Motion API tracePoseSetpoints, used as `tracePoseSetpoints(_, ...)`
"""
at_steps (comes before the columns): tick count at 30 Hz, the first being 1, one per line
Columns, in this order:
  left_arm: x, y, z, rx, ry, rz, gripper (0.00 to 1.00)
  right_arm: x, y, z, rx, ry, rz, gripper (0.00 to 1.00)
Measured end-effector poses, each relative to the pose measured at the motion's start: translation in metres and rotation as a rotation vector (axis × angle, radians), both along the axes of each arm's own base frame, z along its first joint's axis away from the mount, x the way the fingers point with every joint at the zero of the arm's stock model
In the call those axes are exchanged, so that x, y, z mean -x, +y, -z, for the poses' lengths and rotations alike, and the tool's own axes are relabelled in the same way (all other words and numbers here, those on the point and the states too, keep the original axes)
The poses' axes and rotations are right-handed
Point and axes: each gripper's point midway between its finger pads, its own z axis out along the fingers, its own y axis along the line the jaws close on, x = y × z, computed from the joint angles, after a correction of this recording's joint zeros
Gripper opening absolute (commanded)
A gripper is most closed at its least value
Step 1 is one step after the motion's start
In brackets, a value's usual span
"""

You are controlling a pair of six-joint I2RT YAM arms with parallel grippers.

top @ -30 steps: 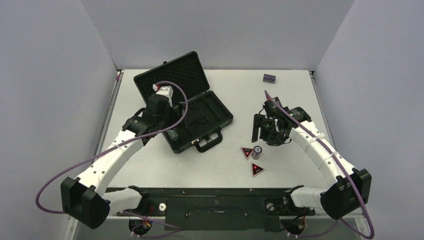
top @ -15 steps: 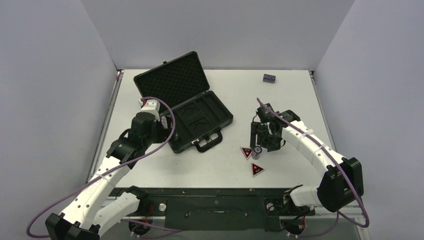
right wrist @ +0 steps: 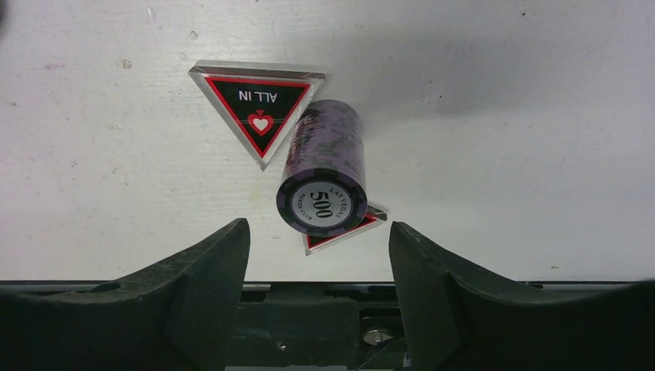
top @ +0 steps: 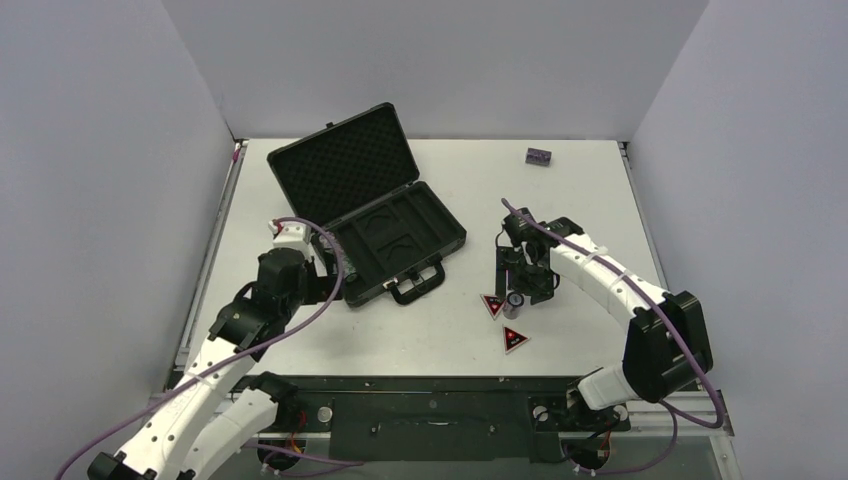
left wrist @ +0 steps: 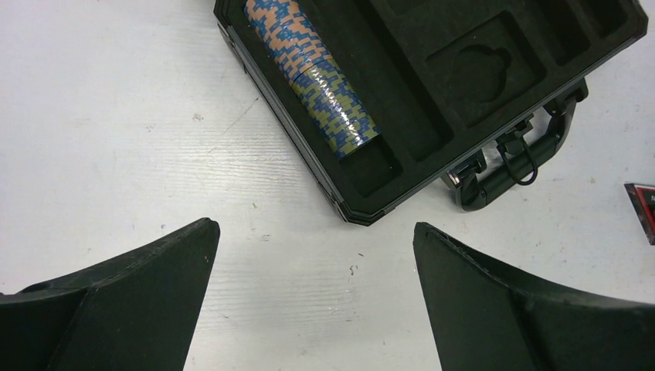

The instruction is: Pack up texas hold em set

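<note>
The black briefcase (top: 400, 225) lies open left of centre, its foam lid raised. Two blue-patterned chip stacks (left wrist: 313, 73) lie end to end in a slot of the briefcase (left wrist: 463, 93). My left gripper (left wrist: 314, 228) is open over bare table just in front of its near corner, also visible from above as left gripper (top: 330, 282). A purple chip stack (right wrist: 324, 178) stands upright between two red-and-black triangular tokens (right wrist: 259, 104). My right gripper (right wrist: 318, 228) is open, hanging over the chip stack (top: 514, 300), touching nothing.
A small dark block (top: 539, 156) sits near the back wall at the right. The briefcase handle (left wrist: 510, 166) points toward the tokens (top: 493, 305). The second token (top: 515, 339) lies near the front rail (top: 430, 385).
My left arm has pulled back out of the briefcase toward the near left. My right gripper has moved down and nearer, over the purple chip stack, its jaws narrowing a little.
</note>
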Motion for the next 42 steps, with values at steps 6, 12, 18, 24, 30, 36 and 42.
tracePoseSetpoints(6, 0.003, 0.005, -0.009, 0.021, -0.059, -0.016, 0.96, 0.0, -0.002, 0.006, 0.021, 0.025, -0.015, 0.59)
tracePoseSetpoints(12, 0.005, 0.008, -0.006, 0.018, -0.07, -0.028, 0.96, -0.001, -0.002, 0.007, 0.027, 0.026, -0.025, 0.56)
tracePoseSetpoints(18, 0.005, 0.008, -0.004, 0.017, -0.069, -0.028, 0.96, -0.002, -0.002, 0.011, 0.024, 0.019, -0.025, 0.55)
tracePoseSetpoints(24, 0.004, 0.007, -0.005, 0.019, -0.074, -0.027, 0.96, -0.001, -0.002, 0.014, 0.025, 0.021, -0.025, 0.53)
tracePoseSetpoints(30, 0.003, 0.007, -0.006, 0.021, -0.078, -0.027, 0.96, -0.007, 0.001, 0.014, 0.015, 0.0, -0.024, 0.5)
tracePoseSetpoints(36, 0.003, 0.009, -0.004, 0.021, -0.089, -0.033, 0.96, -0.008, 0.001, 0.022, 0.023, 0.01, -0.022, 0.44)
tracePoseSetpoints(42, 0.003, 0.009, -0.008, 0.029, -0.115, -0.028, 0.96, -0.008, 0.0, 0.026, 0.032, 0.02, -0.015, 0.39)
